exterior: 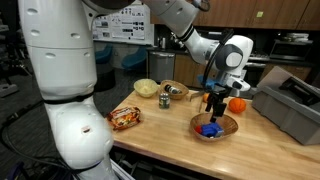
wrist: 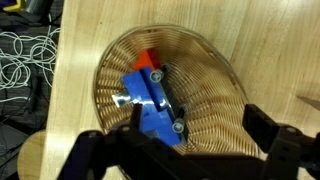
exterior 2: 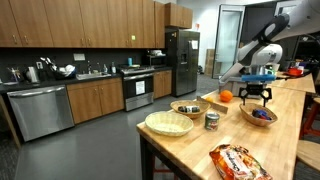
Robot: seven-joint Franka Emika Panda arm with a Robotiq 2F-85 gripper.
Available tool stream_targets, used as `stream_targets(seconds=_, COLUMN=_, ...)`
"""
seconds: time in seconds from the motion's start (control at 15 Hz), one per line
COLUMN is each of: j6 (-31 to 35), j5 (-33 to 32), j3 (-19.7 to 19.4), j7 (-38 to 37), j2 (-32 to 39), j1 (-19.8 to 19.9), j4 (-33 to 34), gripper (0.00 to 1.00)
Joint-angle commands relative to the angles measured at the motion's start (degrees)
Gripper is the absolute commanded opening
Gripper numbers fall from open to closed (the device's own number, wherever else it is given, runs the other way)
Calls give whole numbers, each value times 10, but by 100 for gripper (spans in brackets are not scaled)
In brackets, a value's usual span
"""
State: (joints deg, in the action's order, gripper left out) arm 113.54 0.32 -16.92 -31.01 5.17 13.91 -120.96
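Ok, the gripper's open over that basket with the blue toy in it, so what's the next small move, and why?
Probably a short shift toward the toy. The gripper hangs above the wicker basket with its jaws open and nothing held. In the wrist view the blue toy lies in the basket's left part, toward the left finger, untouched. Shifting a little that way should centre the fingers over it.

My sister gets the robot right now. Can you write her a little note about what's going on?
Gripper: open and empty, hanging right above the wicker bowl.
Blue toy with an orange part: lying inside that bowl, untouched.
Orange: beside the bowl.
Done: gripper is over the bowl.
Left: nothing gripped yet; the toy is not lifted.
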Motion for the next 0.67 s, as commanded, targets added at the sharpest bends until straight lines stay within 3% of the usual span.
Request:
stream_targets(seconds=0.0, j6=26, j5=15, j3=-6, j7=-14, j2=-18, j1=11, j4=-27, gripper=100)
stream_targets(seconds=0.6, j6=51, j5=28, j3=-10, j7=-20, j2=-10, j1=17, j4=-57, gripper=100)
